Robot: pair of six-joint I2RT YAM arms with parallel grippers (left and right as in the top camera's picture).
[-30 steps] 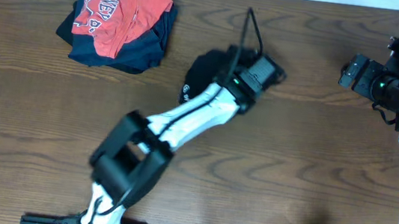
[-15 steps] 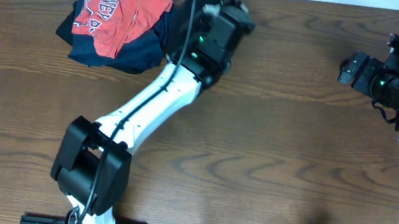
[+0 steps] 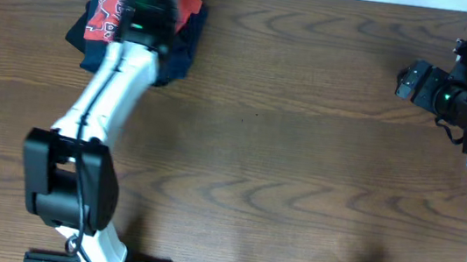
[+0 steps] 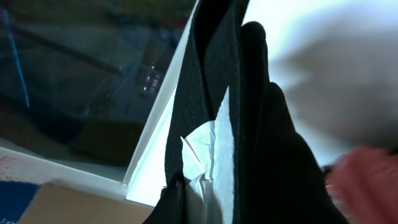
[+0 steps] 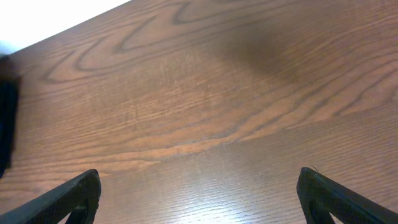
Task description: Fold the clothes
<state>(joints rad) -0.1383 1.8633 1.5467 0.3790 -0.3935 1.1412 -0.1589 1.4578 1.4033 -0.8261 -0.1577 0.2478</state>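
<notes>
On my brown wooden table [image 3: 301, 156] I see a red shirt [image 3: 104, 15] with white lettering, crumpled at the far left corner. It lies on top of a dark navy garment [image 3: 179, 54] that pokes out around its edges.

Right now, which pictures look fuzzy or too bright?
Overhead: the left arm is smeared with blur at its far end, over the red shirt. Left wrist: the black T-shirt looms close, white glare behind it, a fuzzy red patch at lower right. Right wrist: crisp, the table grain sharp.
</notes>
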